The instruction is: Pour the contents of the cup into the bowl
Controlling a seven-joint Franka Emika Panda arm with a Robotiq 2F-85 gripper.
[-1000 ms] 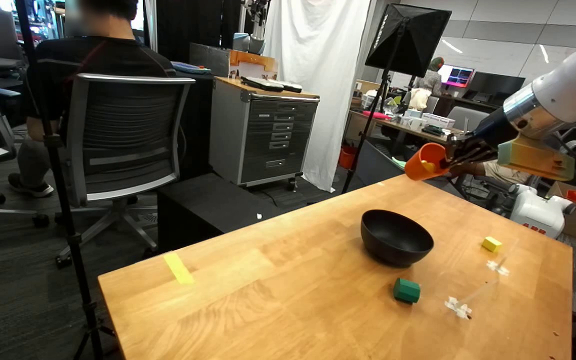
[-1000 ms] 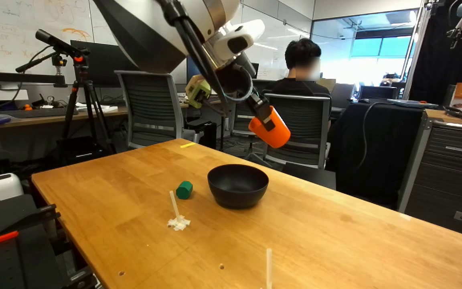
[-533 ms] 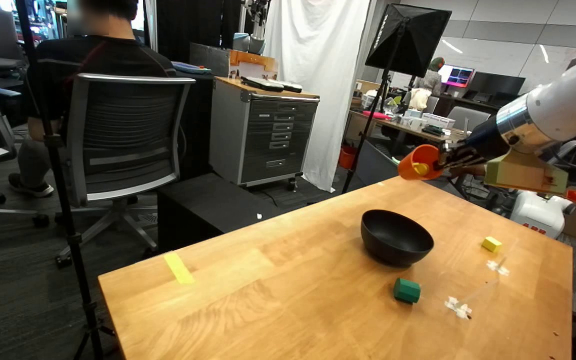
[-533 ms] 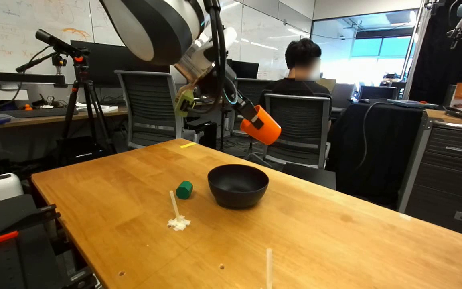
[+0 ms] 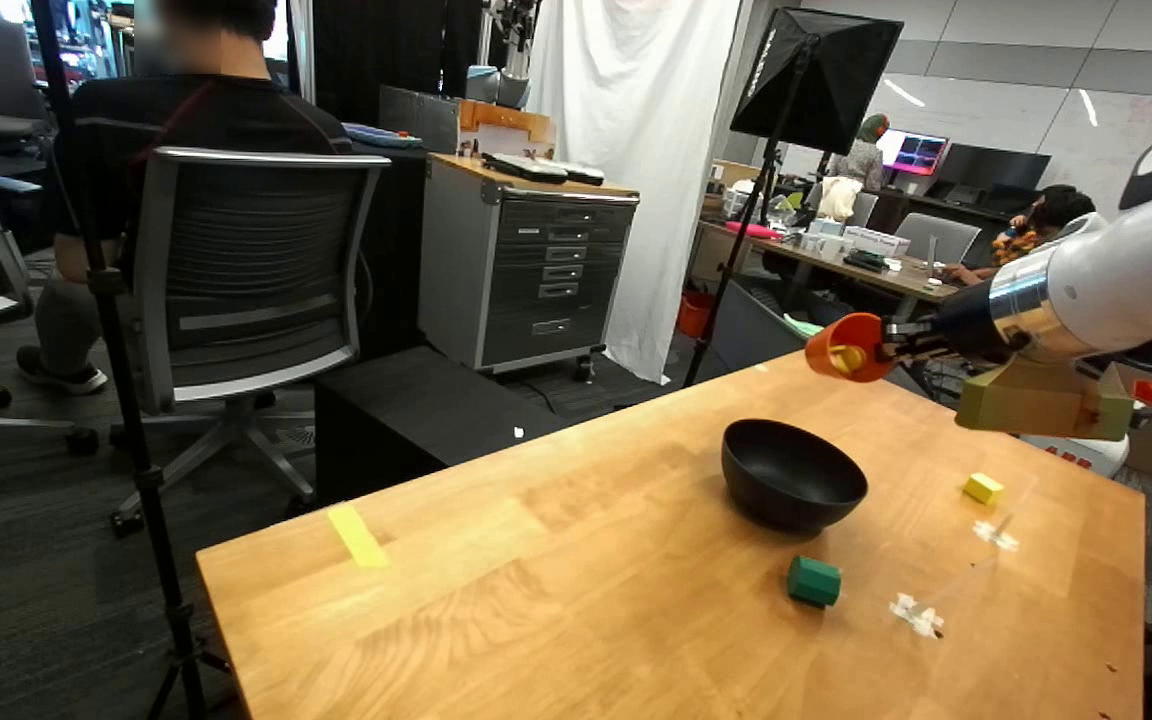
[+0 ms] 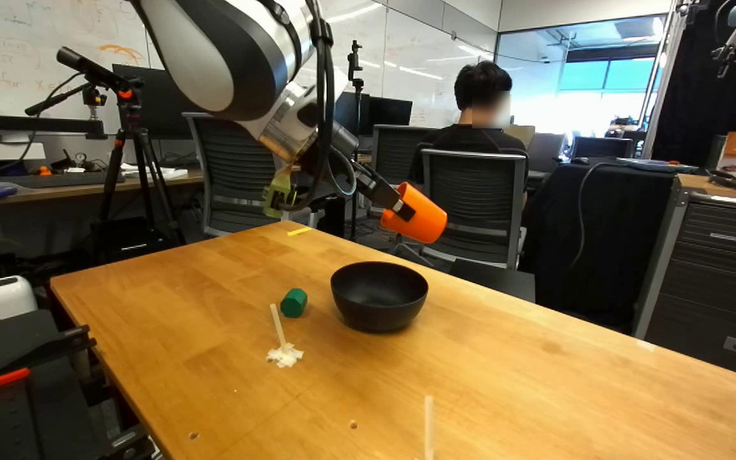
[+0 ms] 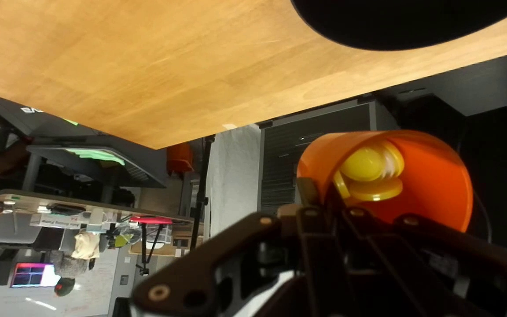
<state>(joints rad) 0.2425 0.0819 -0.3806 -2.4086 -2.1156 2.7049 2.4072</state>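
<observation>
My gripper (image 7: 321,193) is shut on the wall of the orange cup (image 7: 438,185), one finger inside and one outside. The cup also shows in both exterior views (image 5: 826,335) (image 6: 424,217); it is tipped well over, nearly on its side, its mouth slightly higher than its base. The contents, yellow rounded pieces (image 7: 363,165), lie inside the cup and also show in an exterior view (image 5: 847,360). The black bowl (image 5: 786,500) (image 6: 377,313) stands upright on the table below the cup, apart from it. Part of the bowl (image 7: 403,26) shows at the top of the wrist view.
A green block (image 5: 814,582) (image 6: 293,303) lies on the wooden table (image 5: 536,600) beside the bowl. A small yellow block (image 5: 983,488) lies near it. Thin upright pale sticks (image 6: 278,326) (image 6: 429,425) stand on the table, one with white tape (image 6: 285,355) at its base.
The cup has come lower and tipped closer to level, its mouth turning more toward an exterior camera. The yellow pieces stay inside. The bowl and blocks have not moved.
</observation>
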